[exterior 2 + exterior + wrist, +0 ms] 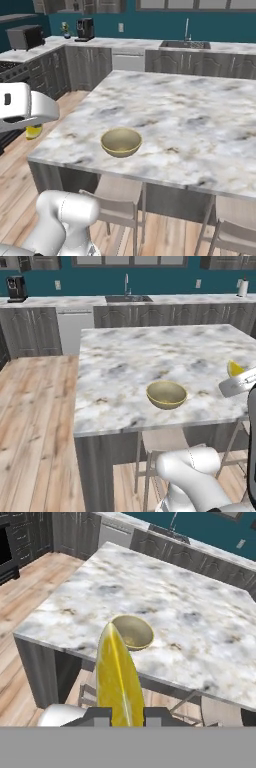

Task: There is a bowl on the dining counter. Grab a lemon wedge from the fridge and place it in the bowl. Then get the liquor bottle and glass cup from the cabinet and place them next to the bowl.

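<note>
The lemon wedge [119,677] sits pinched between the two dark tips of the claw [120,714], its yellow rind standing up from them and filling the near part of the hand view. The claw is closed down narrow on it, so the wedge is held, not resting on anything. In the left base view a sliver of the same wedge [234,368] peeps above the white hand at the right edge; in the right base view a bit of yellow [34,132] hangs under the hand at the left edge.

Ahead of the claw and below it lies the bowl [131,631], a dull olive one, upright and with nothing in it, standing on the marble bench [200,612] near its closest edge. The wedge is off to the side of the bowl, not yet over it; from the base views the hand looks to be out beyond the bench edge.

As for progress, I judge the fetching of the wedge done and the dropping of it into the bowl still to come. No liquor bottle or glass cup stands beside the bowl, so that whole second half remains.

Stools [160,443] are tucked under the bench below the claw. Beyond the bench runs the far counter with a sink [127,298] and a coffee machine [16,288]. The claw's tips show on either side of the wedge, and how much of the wedge they grip cannot be made out.
</note>
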